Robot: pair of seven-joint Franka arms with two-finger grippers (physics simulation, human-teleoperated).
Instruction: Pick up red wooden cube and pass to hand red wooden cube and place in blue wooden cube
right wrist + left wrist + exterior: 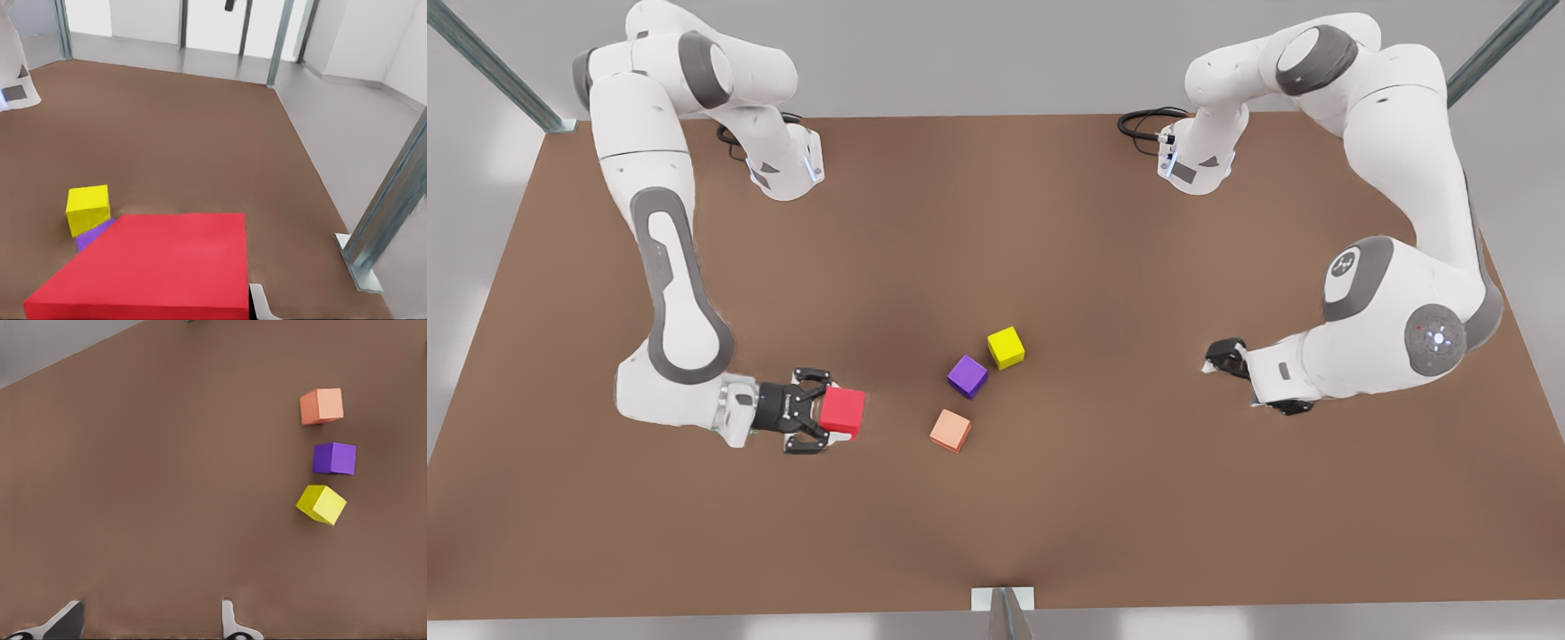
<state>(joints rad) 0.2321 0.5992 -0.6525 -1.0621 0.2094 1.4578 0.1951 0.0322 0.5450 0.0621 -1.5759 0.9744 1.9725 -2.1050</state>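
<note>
The right tool [818,413] grips the red cube [843,412]; the left tool [1224,357], open and empty, waits at its 3 o'clock across the bench [996,222].

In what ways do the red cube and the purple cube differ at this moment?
The red cube is bright red; the purple cube is violet. The red cube sits between the fingers of the right end effector on the front view's left; the purple cube lies free on the table, between a yellow cube and an orange cube. Both look equal in size.
</note>
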